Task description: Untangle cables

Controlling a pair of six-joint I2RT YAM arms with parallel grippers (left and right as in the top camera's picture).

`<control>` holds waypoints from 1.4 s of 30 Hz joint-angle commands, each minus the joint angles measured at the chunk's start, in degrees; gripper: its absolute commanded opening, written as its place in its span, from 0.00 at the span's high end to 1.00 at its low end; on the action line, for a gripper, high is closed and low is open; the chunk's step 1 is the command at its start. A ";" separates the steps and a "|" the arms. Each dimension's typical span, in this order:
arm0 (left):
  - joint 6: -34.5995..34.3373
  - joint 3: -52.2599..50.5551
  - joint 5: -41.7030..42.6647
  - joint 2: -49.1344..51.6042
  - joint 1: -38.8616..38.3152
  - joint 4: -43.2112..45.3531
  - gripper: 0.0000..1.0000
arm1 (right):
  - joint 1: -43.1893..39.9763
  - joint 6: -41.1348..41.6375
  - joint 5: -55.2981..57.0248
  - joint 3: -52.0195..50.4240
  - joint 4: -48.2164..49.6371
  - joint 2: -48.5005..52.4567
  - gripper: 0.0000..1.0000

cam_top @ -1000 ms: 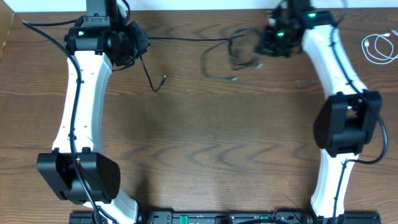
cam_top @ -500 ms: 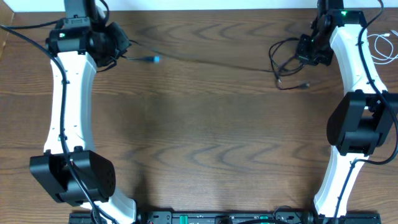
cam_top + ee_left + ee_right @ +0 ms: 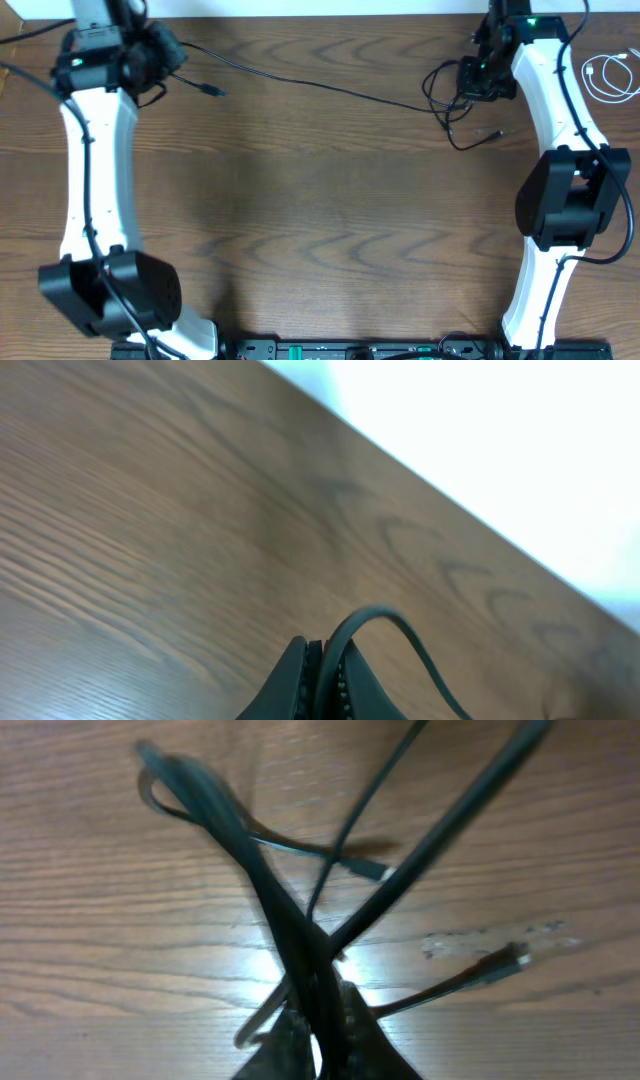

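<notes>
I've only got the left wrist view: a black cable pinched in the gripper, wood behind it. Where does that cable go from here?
Observer: Overhead, the black cable runs from the left gripper along the far side of the table to the right gripper.
Operator: Does the right side have hold of it?
Observer: Yes. The right wrist view shows several black strands bunched in that shut gripper, with loose loops and a plug end lying on the wood beside it.
Operator: And the white one?
Observer: The white cable lies coiled at the table's far right edge, apart from both grippers.
</notes>
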 commanded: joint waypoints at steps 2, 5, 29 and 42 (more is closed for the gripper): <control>0.94 2.08 -6.69 -6.36 3.06 0.61 0.93 | -1.09 1.36 -0.39 0.07 0.68 -0.37 0.97; 0.70 2.08 -6.99 -8.76 5.16 0.61 0.92 | -1.20 1.09 -6.14 0.07 1.75 -0.37 0.92; 2.01 2.78 -8.09 -11.15 10.78 3.23 0.93 | 2.05 9.16 -1.25 0.02 -0.04 5.18 0.13; 0.94 2.75 -10.62 -11.37 21.16 9.77 0.93 | 0.00 14.12 5.79 0.02 2.01 5.68 0.15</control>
